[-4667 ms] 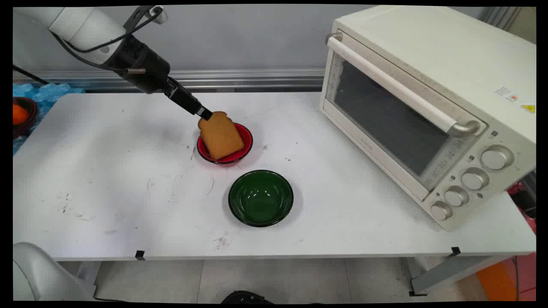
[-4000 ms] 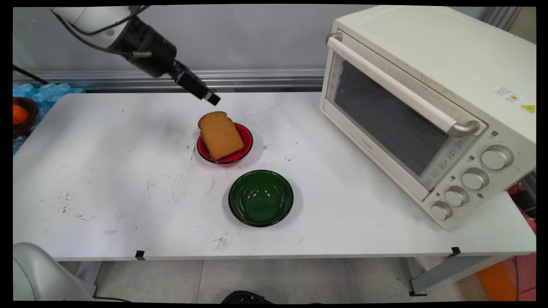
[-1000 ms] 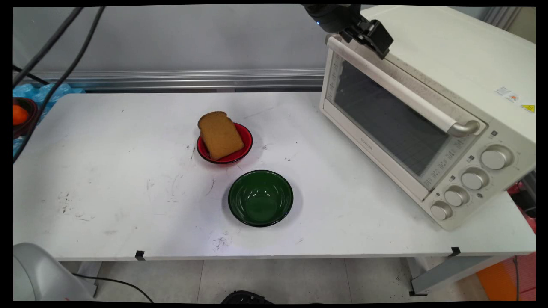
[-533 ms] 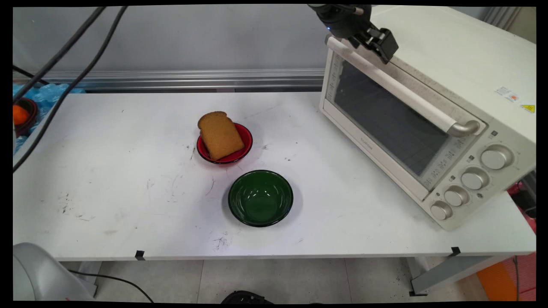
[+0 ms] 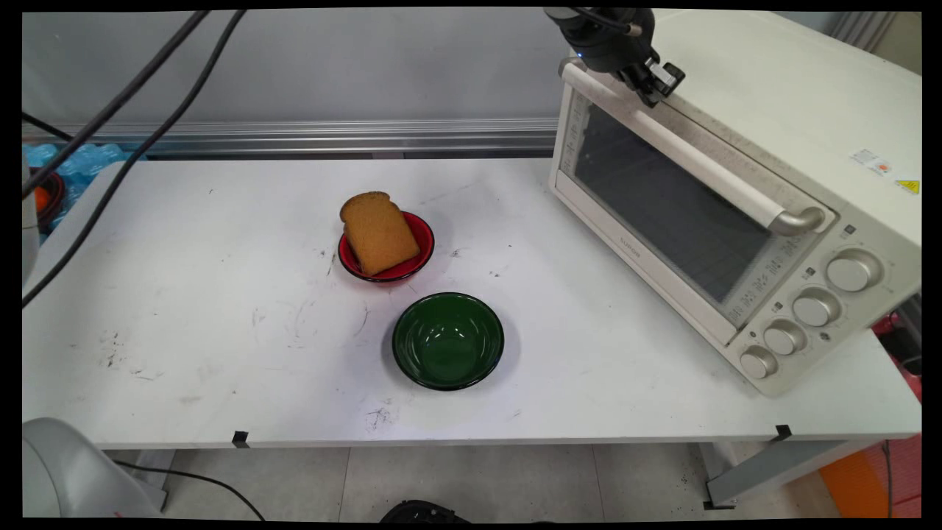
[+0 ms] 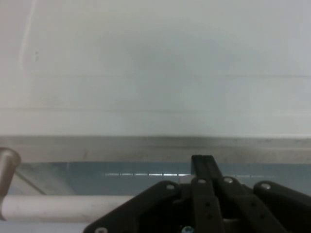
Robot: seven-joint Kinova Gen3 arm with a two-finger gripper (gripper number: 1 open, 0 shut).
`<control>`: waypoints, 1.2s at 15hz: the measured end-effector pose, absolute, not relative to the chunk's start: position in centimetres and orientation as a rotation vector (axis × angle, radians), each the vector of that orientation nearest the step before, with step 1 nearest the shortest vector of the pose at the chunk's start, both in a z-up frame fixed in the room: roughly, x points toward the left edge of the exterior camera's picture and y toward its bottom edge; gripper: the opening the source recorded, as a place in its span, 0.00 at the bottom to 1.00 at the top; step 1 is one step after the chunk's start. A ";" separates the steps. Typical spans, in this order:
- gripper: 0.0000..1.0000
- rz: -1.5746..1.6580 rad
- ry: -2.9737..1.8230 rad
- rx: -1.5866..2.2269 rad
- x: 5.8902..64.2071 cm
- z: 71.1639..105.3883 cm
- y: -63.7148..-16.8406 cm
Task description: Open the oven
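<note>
My gripper [image 5: 657, 82] is high at the back right, shut with nothing in it. Its tips sit at the top edge of the cream toaster oven [image 5: 773, 110], just above the left end of the door handle [image 5: 692, 151]. In the hand view the fingertips [image 6: 203, 162] rest together against the door's top edge, with the handle [image 6: 63, 206] running below left and the oven's top [image 6: 160, 63] filling the upper part. The oven door [image 5: 655, 199] is closed. A brown bread slice [image 5: 377, 232] lies in a red bowl [image 5: 421, 237] mid-table, far from the gripper.
A green bowl [image 5: 448, 340] stands in front of the red one. Several knobs [image 5: 813, 306] line the oven's right front. Black cables [image 5: 110, 118] hang across the upper left. A dark bowl with something orange [image 5: 40, 202] sits off the table's left edge.
The gripper has left the bread in the red bowl, risen and swung right to the oven. Over the last second it settled lower at the door's top edge.
</note>
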State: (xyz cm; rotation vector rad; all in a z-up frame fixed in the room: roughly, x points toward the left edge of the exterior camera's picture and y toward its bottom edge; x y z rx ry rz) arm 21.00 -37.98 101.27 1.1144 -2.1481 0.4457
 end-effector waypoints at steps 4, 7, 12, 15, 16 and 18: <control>0.00 0.450 -2.170 1.109 20.5 100.9 -38.2; 0.00 0.451 -2.183 1.112 20.2 100.4 -38.4; 0.00 0.448 -2.196 1.124 19.8 99.7 -38.6; 0.00 0.443 -2.202 1.136 19.9 99.4 -38.4; 0.00 0.442 -2.203 1.138 19.9 99.4 -38.3; 0.00 0.438 -2.207 1.147 20.2 99.4 -38.0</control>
